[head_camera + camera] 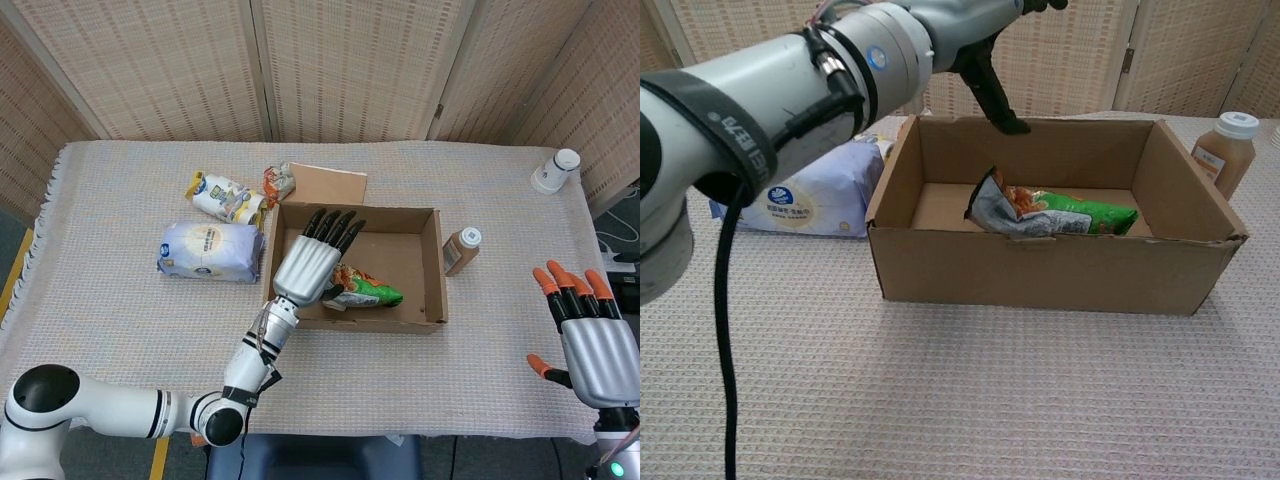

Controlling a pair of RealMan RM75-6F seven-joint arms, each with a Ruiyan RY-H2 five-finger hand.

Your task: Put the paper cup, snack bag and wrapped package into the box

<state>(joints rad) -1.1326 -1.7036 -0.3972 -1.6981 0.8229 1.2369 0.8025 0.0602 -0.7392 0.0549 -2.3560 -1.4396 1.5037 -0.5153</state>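
Head view: open brown cardboard box [432, 262] mid-table on the woven cloth. Green crinkled snack bag [366, 290] lies inside, against the near wall. Left hand [312, 262], silver with black fingers, hovers over the box's left part, fingers spread and straight, holding nothing. Right hand [592, 335], silver with orange fingertips, fingers spread apart and empty, sits at the table's near right edge, well away from the box.

White-and-blue wrapped package [210, 251] lies on the cloth just left of the box, outside it. A smaller yellow-and-white packet [226, 197] is behind it, with an orange wrapper [279, 182] beside. A brown bottle with a white cap [461, 249] stands just right of the box; a white container [554, 170] is far right.

Chest view: the bag's silver end [992, 208] tips up, green body flat on the floor. Package [810, 195] partly hidden behind the left arm. Right hand not visible here. Paper cup not visible in either view; cannot tell where it is.
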